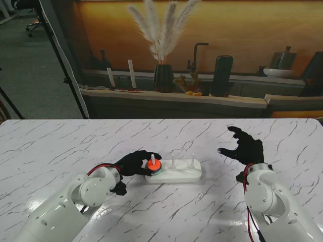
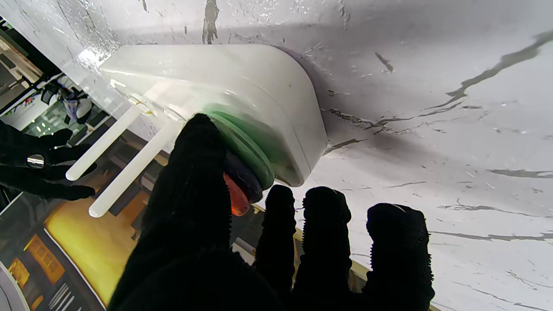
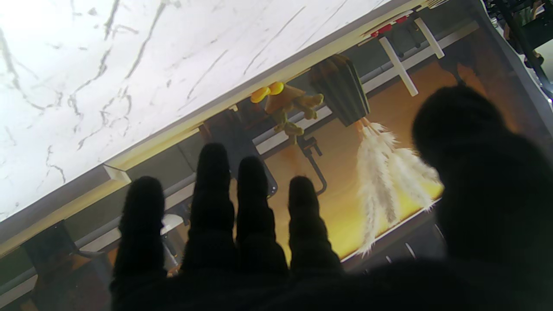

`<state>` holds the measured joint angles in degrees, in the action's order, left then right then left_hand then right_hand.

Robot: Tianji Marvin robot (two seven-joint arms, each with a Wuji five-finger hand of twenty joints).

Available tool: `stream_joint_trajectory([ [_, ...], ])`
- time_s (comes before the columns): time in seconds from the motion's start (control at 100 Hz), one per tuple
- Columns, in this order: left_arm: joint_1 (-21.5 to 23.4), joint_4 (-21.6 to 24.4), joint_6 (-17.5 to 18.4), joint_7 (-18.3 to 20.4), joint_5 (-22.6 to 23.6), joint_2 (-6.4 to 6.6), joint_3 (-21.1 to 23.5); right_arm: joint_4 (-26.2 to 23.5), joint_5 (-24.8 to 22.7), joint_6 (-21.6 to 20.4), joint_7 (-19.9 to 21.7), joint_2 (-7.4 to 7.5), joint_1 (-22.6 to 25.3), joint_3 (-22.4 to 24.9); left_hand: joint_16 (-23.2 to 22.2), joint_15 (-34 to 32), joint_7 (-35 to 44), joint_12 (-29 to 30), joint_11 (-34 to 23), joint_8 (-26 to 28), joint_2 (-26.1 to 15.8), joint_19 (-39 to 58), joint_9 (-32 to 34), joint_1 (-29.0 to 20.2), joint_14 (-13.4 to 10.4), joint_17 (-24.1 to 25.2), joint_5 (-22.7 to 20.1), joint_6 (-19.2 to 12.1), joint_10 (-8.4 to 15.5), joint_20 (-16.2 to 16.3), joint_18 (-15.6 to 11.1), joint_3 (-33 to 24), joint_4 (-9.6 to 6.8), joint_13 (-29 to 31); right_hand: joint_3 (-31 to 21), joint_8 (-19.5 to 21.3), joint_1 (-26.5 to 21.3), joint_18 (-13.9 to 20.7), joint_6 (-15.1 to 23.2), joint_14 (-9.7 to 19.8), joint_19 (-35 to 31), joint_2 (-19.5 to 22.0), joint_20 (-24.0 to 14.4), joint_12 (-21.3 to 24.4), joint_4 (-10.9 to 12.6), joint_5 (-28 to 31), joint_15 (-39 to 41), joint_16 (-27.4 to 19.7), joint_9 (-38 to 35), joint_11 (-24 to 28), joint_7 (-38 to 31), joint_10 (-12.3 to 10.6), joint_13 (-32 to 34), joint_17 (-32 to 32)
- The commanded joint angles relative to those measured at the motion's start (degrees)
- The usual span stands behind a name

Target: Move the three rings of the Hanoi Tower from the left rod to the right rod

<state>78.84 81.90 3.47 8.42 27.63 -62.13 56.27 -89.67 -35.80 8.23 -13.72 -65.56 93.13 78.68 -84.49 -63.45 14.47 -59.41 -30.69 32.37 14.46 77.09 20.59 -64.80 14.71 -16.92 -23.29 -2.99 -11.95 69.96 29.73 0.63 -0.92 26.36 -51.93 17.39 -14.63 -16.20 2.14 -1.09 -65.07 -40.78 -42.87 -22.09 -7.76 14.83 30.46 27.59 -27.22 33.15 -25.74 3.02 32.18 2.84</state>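
Observation:
A white base [image 1: 198, 174] carries three white rods. On the left rod [image 1: 152, 158] sit an orange ring [image 1: 153, 165] on top, a dark blue ring and a green ring [image 1: 157, 172] lowest. My left hand [image 1: 132, 164] reaches in from the left. The left wrist view shows its thumb [image 2: 194, 172] lying across the orange ring [image 2: 235, 202] and blue ring [image 2: 244, 177], with the other fingers [image 2: 281, 207] spread just beside the green ring [image 2: 248, 147]. The middle rod [image 1: 173, 162] and right rod [image 1: 192, 160] are bare. My right hand [image 1: 245, 147] hovers open to the right of the base.
White marble table [image 1: 60, 151] all around. Beyond its far edge runs a low shelf with a dark vase of pampas grass [image 1: 162, 75] and dark bottles [image 1: 222, 75]. A tripod leg [image 1: 65, 70] stands at the far left.

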Motion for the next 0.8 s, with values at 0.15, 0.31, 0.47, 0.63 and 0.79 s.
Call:
stream_joint_trajectory([
  [0.15,0.55,0.85,0.81,0.85,-0.15,-0.27,0.74,0.23,0.21,-0.18,0.10,-0.45,0.43,-0.33,-1.20,-2.00,3.47,-0.55,-1.00,1.97,-4.95,3.90,0.51,-4.84,0.23,-0.21,-1.46,-1.40,0.08,2.42,1.34,-0.75,0.08,2.04,1.16,1.09,-0.71,-2.64,-0.56,-0.05,-1.34,1.05,-0.84,-0.34,2.47,1.56,0.96,0.69,-1.75,0.62,-0.70,-0.45,0.99,-0.12],
  [0.31,0.70,1.54,0.94,1.31,-0.09,-0.14,1.17,0.37,0.26,-0.31,0.14,-0.44,0.41,-0.40,-0.97,-1.93,5.17,-0.50,-1.06,3.15,-5.31,3.97,0.73,-5.22,0.30,-0.46,-1.18,-0.92,0.19,2.42,1.40,-0.36,0.05,2.22,1.13,1.10,-0.70,-2.62,-0.50,-0.05,-1.36,1.05,-0.83,-0.33,2.50,1.61,0.95,0.68,-1.71,0.60,-0.74,-0.42,0.98,-0.11],
  [0.47,0.92,2.40,0.87,2.01,-0.31,-0.01,1.66,0.48,0.38,-0.38,0.15,-0.44,0.46,-0.46,-0.73,-1.88,5.66,-0.76,-1.35,3.46,-5.43,4.00,1.08,-5.50,0.40,-0.64,-1.49,-0.73,0.05,2.38,1.39,-0.40,0.02,2.53,1.08,1.11,-0.72,-2.62,-0.54,-0.06,-1.39,0.99,-0.83,-0.32,2.50,1.65,0.93,0.66,-1.76,0.60,-0.77,-0.56,0.96,-0.10],
  [0.63,0.92,3.35,0.81,3.26,-0.31,0.27,2.17,0.57,0.47,-0.35,0.11,-0.46,0.56,-0.51,-0.33,-2.52,6.53,-7.26,-0.69,4.90,-5.29,4.55,1.75,-6.07,0.25,-1.51,-1.68,-0.57,-0.03,2.35,1.22,-0.45,0.06,3.08,1.03,1.11,-0.66,-2.60,-0.55,-0.10,-1.41,0.95,-0.82,-0.30,2.47,1.67,0.90,0.65,-1.69,0.56,-0.77,-0.44,0.93,-0.07],
  [0.79,1.05,4.23,0.74,3.91,-0.05,0.45,2.74,0.73,0.79,-0.35,0.15,-0.50,0.56,-0.65,-0.23,-2.98,6.92,-10.04,-0.23,7.50,-5.21,5.01,2.53,-6.40,0.27,-2.31,-1.90,-0.47,-0.26,2.41,1.32,-0.51,0.28,3.62,1.05,1.09,-0.68,-2.62,-0.55,-0.05,-1.35,1.00,-0.78,-0.30,2.46,1.65,0.87,0.64,-1.67,0.55,-0.74,-0.53,0.90,-0.13],
])
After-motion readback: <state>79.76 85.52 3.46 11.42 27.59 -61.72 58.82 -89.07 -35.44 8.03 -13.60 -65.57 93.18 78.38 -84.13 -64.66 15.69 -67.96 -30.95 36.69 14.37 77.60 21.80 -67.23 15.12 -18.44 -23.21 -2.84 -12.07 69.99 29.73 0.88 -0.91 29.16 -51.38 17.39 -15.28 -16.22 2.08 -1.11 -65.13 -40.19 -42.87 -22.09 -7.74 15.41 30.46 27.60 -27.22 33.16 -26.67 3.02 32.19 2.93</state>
